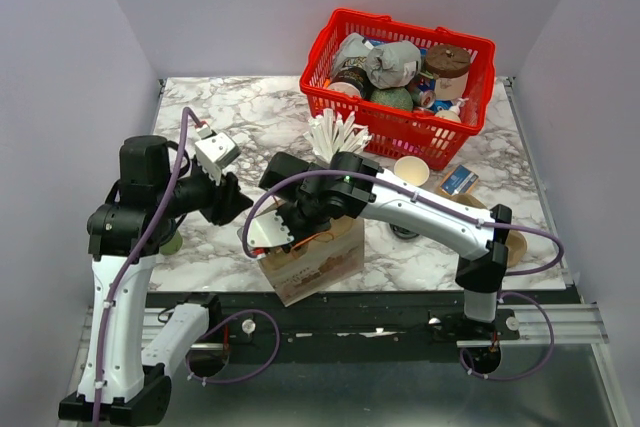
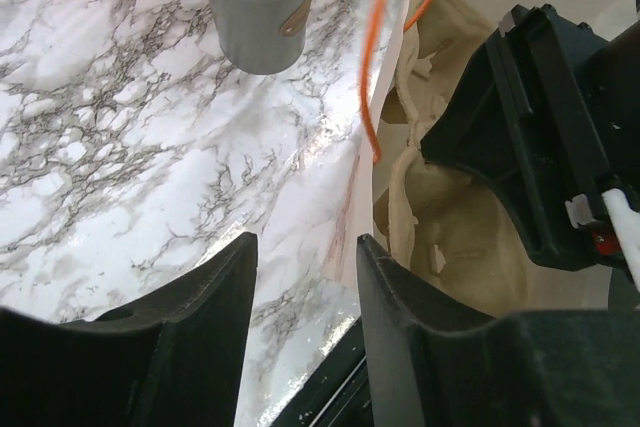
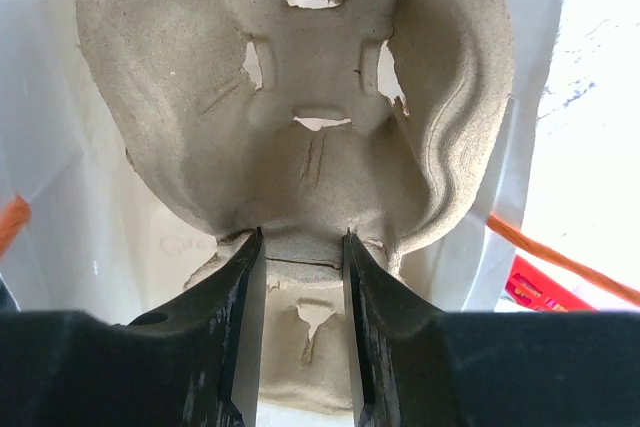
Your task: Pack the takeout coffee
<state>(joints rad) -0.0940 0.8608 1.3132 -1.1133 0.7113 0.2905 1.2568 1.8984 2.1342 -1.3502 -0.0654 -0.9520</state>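
Note:
No dark-green cup with a black lid shows clearly. A dark round shape (image 1: 404, 232) lies half hidden under my right arm, and I cannot tell what it is. A white-lined paper bag (image 1: 320, 267) stands at the table's near edge. It holds a pulp cup carrier (image 3: 300, 97), also seen in the left wrist view (image 2: 450, 237). My right gripper (image 3: 303, 235) reaches into the bag (image 3: 60, 147), its fingers closed on the carrier's middle ridge. My left gripper (image 2: 305, 239) is open and empty just left of the bag's wall (image 2: 390, 117).
A grey cup of white sticks (image 1: 335, 137) (image 2: 260, 17) stands behind the bag. A lidless green cup (image 1: 411, 170) is to its right. A red basket (image 1: 395, 127) full of items sits at the back right. A blue packet (image 1: 460, 180) and brown discs (image 1: 515, 247) lie right.

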